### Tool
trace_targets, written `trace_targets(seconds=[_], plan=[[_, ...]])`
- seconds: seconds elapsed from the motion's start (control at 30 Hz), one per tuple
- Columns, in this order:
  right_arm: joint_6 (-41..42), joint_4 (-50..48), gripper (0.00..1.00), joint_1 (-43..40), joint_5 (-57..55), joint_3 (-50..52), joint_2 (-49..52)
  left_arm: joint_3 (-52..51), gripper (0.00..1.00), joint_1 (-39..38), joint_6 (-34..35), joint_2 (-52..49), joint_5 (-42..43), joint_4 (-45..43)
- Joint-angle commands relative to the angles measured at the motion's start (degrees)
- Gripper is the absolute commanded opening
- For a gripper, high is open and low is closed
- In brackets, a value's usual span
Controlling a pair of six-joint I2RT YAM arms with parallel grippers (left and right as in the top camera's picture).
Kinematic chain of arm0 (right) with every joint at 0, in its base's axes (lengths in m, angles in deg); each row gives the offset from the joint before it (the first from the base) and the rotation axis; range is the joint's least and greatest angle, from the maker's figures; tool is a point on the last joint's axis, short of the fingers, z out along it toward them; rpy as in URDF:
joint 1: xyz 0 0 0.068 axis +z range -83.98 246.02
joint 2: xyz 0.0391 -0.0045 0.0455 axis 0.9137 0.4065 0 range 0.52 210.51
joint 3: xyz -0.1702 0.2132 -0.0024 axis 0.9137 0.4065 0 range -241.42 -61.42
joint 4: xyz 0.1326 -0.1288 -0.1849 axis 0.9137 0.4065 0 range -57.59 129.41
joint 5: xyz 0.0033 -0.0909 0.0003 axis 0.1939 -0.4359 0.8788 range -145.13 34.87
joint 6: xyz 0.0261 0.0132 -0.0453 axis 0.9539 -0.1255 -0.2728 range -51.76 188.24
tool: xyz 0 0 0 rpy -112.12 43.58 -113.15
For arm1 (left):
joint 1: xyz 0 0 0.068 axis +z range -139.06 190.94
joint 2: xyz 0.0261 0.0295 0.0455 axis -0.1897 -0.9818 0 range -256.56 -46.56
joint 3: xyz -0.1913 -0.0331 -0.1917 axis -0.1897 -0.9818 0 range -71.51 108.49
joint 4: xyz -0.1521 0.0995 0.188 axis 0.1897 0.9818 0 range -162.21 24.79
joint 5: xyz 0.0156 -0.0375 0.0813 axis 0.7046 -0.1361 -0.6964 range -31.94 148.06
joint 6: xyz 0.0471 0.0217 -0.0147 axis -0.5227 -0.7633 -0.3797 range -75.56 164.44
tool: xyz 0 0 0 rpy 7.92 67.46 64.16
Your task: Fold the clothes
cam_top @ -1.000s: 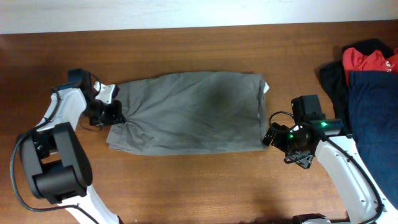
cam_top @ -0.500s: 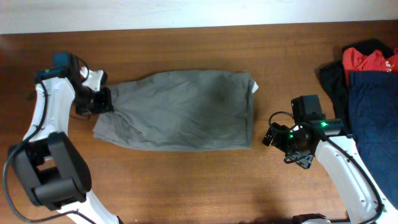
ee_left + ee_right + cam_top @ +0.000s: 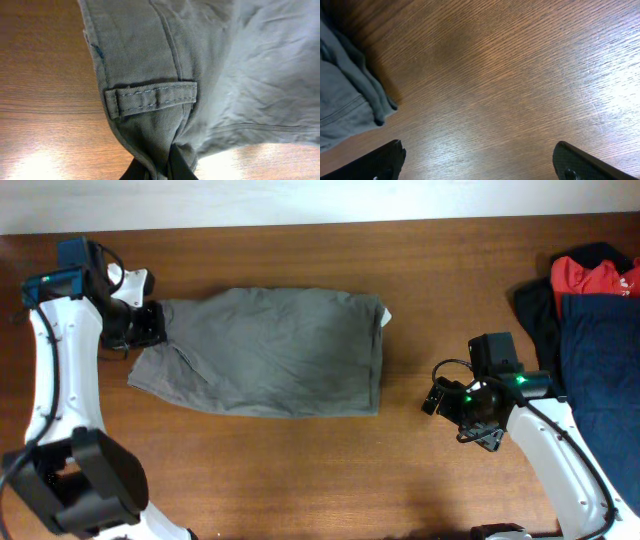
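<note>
While the left pincer is clamped on a bunched fold of waistband close to a belt loop, the grey-olive garment lies across the left-centre of the surface, its left end lifted. The grip probably serves to lift that end for 1 fold. The right pincer, jaws wide apart and empty, hovers over bare wood near the opposite edge.

Wooden table — at its right edge, navy garment overlapping a red garment
</note>
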Motion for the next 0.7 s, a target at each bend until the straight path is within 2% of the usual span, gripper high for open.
trace_targets(seconds=[0.0, 0.07, 0.33, 0.67], plan=[[0.3, -0.1, 0.99, -0.2, 0.3, 0.2, 0.0, 2.0, 0.01, -3.6, 1.4, 5.5, -0.1, 0.2], [0.3, -0.1, 0.99, -0.2, 0.3, 0.2, 0.0, 2.0, 0.01, -5.9, 2.0, 6.2, -0.7, 0.2], [0.3, -0.1, 0.99, -0.2, 0.3, 0.2, 0.0, 2.0, 0.01, -16.6, 12.1, 6.3, -10.3, -0.2], [0.3, -0.1, 0.99, -0.2, 0.3, 0.2, 0.0, 1.9, 0.01, -25.8, 21.4, 6.3, -10.8, -4.8]])
